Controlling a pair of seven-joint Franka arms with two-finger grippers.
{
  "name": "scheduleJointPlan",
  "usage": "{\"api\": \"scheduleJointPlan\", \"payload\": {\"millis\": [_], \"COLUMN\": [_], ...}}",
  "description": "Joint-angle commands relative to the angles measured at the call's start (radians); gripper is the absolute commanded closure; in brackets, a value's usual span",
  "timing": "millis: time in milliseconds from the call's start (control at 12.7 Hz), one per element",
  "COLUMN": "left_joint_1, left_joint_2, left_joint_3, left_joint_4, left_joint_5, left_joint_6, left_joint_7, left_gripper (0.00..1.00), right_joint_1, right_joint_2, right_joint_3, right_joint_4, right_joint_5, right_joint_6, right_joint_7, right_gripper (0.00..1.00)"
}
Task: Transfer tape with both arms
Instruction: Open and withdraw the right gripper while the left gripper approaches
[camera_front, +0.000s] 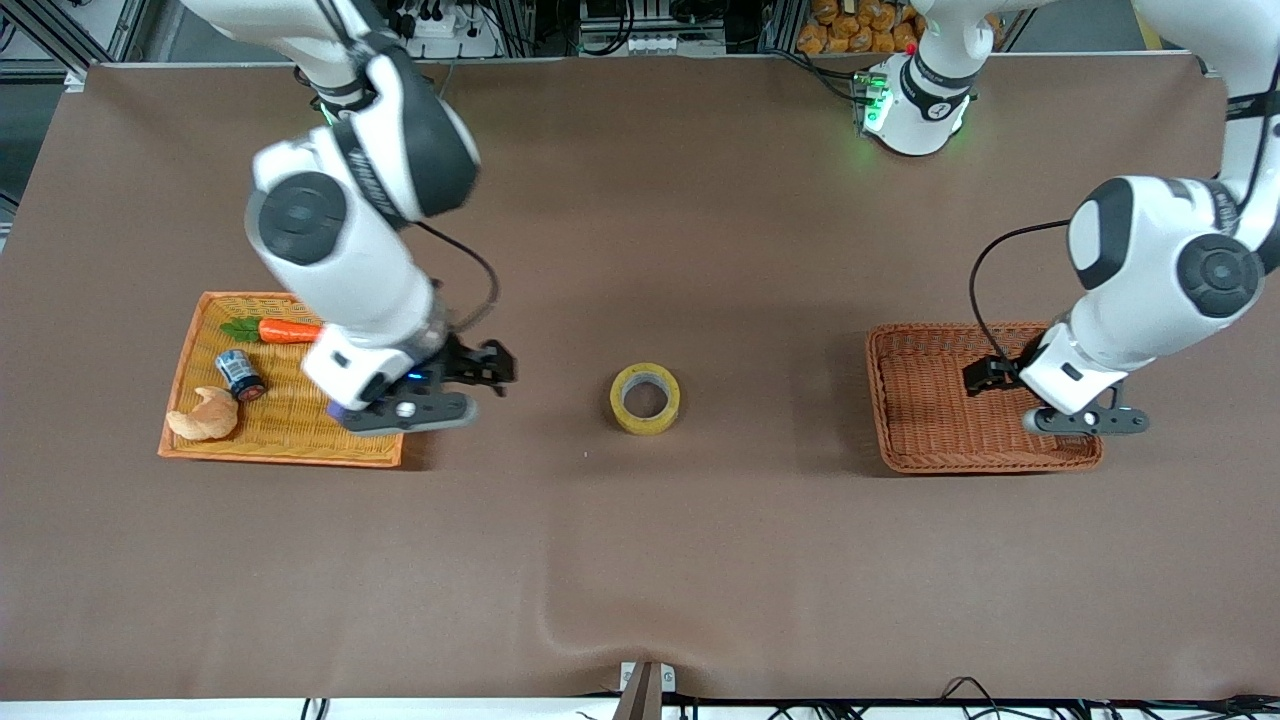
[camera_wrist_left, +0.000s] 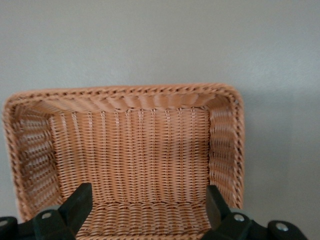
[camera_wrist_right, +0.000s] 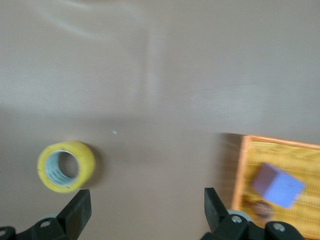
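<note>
The tape (camera_front: 645, 398), a yellow ring with a grey-white core, lies flat on the brown table midway between the two baskets. It also shows in the right wrist view (camera_wrist_right: 66, 166). My right gripper (camera_front: 492, 368) is open and empty over the table, between the orange tray and the tape. In the right wrist view, this gripper (camera_wrist_right: 147, 210) has bare table between its jaws and the tape off to one side. My left gripper (camera_front: 987, 377) is open and empty over the brown wicker basket (camera_front: 990, 464). In its own view (camera_wrist_left: 147, 210), the jaws frame the basket floor.
The orange tray (camera_front: 280, 457) at the right arm's end holds a toy carrot (camera_front: 285, 330), a small blue-labelled can (camera_front: 240, 374), a croissant (camera_front: 205, 415) and a purple block (camera_wrist_right: 278, 186). The brown basket (camera_wrist_left: 125, 92) at the left arm's end holds nothing visible.
</note>
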Motion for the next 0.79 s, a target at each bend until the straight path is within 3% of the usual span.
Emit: {"api": "scheduleJointPlan", "payload": {"millis": [0, 237, 395, 711], "left_joint_1": [0.000, -0.104, -0.201, -0.417], "left_joint_2": [-0.053, -0.044, -0.021, 0.146], "left_joint_3": [-0.002, -0.002, -0.004, -0.004], "left_joint_4": [-0.055, -0.048, -0.027, 0.146], "left_joint_5": [0.019, 0.019, 0.020, 0.019], "left_joint_6": [0.028, 0.028, 0.029, 0.029], "left_joint_7": [-0.030, -0.206, -0.378, -0.730], "left_gripper": [0.00, 0.00, 0.00, 0.00], "right_joint_1": [-0.098, -0.210, -0.276, -0.425], "right_joint_2": [-0.222, -0.316, -0.356, -0.423], "right_joint_3": [0.020, 0.024, 0.026, 0.029], "right_joint_4": [-0.213, -0.221, -0.224, -0.224], "right_joint_5": [-0.011, -0.011, -0.008, -0.008], "right_joint_6": [-0.002, -0.146, -0.211, -0.347], "right_joint_7": [-0.044, -0.079, -0.226, -0.369], "right_gripper": [0.00, 0.00, 0.00, 0.00]}}
